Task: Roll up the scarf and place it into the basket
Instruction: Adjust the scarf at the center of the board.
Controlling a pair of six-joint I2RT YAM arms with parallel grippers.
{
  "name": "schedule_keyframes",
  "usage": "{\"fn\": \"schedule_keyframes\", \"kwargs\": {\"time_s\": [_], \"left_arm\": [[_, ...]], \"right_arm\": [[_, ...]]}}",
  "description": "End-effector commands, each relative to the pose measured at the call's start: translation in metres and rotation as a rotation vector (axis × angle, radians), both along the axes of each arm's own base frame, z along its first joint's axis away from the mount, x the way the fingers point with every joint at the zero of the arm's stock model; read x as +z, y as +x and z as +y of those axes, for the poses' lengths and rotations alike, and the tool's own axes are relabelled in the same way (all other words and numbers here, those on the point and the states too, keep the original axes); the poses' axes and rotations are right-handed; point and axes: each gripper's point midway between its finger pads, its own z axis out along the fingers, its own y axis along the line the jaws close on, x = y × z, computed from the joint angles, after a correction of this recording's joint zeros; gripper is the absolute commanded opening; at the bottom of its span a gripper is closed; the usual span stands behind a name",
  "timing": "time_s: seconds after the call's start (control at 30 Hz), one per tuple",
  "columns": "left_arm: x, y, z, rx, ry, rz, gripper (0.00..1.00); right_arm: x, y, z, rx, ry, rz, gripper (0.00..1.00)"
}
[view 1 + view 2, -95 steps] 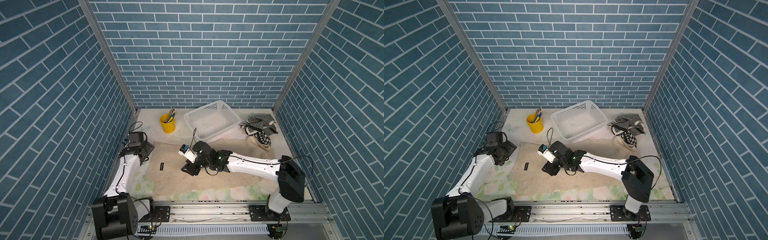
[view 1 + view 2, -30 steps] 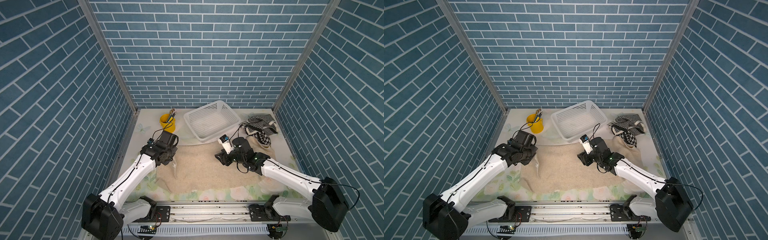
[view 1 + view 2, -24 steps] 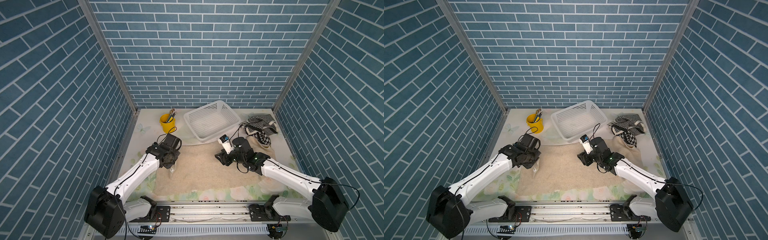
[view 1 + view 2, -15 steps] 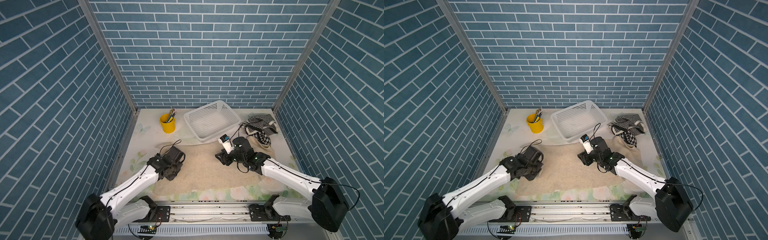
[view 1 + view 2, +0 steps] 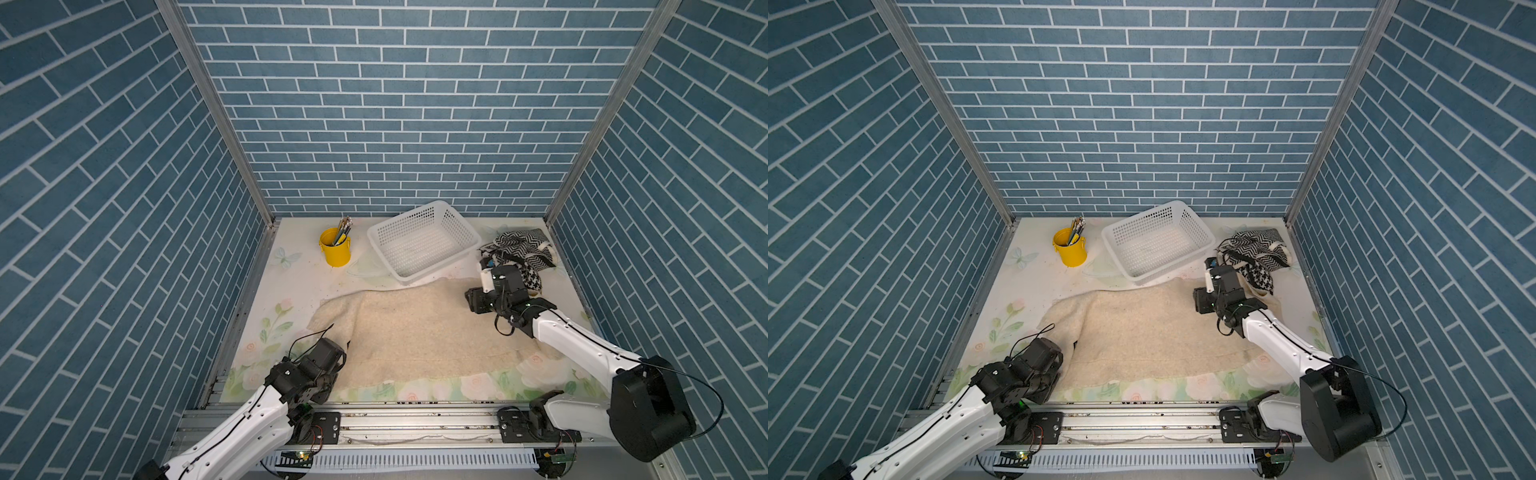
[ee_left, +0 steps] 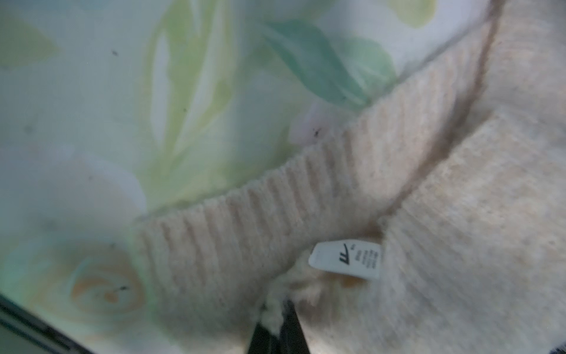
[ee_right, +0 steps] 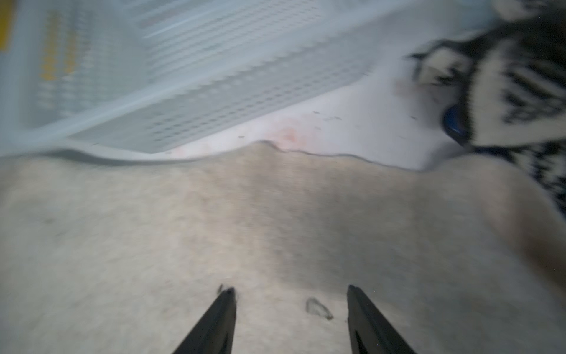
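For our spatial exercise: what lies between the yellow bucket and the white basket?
Only bare floral mat separates the yellow bucket and basket, in both top views.

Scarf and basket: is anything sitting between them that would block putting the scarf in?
Nothing visible. The basket sits right at the far edge of the scarf; the yellow bucket and patterned cloth lie off to either side.

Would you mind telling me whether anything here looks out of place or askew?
The beige scarf is not flat: its end by the left gripper is folded over, label showing. The basket sits skewed to the table edges.
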Motion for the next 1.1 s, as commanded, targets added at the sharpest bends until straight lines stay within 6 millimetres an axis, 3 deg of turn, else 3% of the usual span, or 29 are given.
{"fn": "schedule_keyframes", "kwargs": {"time_s": [0.0,0.33,0.4,0.43,0.53,0.57,0.8,0.9,0.93,0.97,1.0,1.03,1.07], "left_arm": [[-0.004,0.001,0.012,0.019,0.056,0.005,0.00],[0.022,0.027,0.021,-0.002,0.106,-0.065,0.00],[0.021,0.032,0.020,-0.010,0.096,-0.070,0.00],[0.019,0.032,0.020,-0.013,0.093,-0.065,0.00],[0.022,0.035,0.026,-0.013,0.113,-0.060,0.00],[0.024,0.036,0.029,-0.011,0.120,-0.065,0.00],[0.050,0.052,0.044,-0.003,0.177,-0.111,0.00],[0.063,0.060,0.050,-0.005,0.208,-0.135,0.00],[0.063,0.061,0.052,-0.006,0.215,-0.134,0.00],[0.063,0.061,0.052,-0.010,0.219,-0.132,0.00],[0.072,0.068,0.051,-0.010,0.212,-0.157,0.00],[0.074,0.070,0.052,-0.011,0.212,-0.161,0.00],[0.077,0.072,0.051,-0.014,0.211,-0.169,0.00]], "right_arm": [[-0.035,-0.016,-0.011,-0.043,-0.045,0.131,0.61],[-0.089,-0.033,-0.007,-0.031,-0.129,0.286,0.60],[-0.097,-0.035,-0.005,-0.022,-0.149,0.308,0.55],[-0.099,-0.036,-0.004,-0.025,-0.157,0.310,0.45],[-0.092,-0.035,-0.002,-0.032,-0.162,0.292,0.04],[-0.085,-0.034,0.000,-0.036,-0.171,0.272,0.00],[-0.032,-0.030,-0.002,-0.064,-0.197,0.172,0.00],[-0.026,-0.031,-0.005,-0.065,-0.206,0.168,0.26],[-0.029,-0.032,-0.006,-0.062,-0.213,0.177,0.30],[-0.031,-0.032,-0.006,-0.059,-0.217,0.183,0.28],[-0.034,-0.032,-0.006,-0.058,-0.222,0.186,0.09],[-0.033,-0.031,-0.007,-0.067,-0.224,0.178,0.00],[-0.031,-0.030,-0.007,-0.066,-0.220,0.174,0.00]]}}
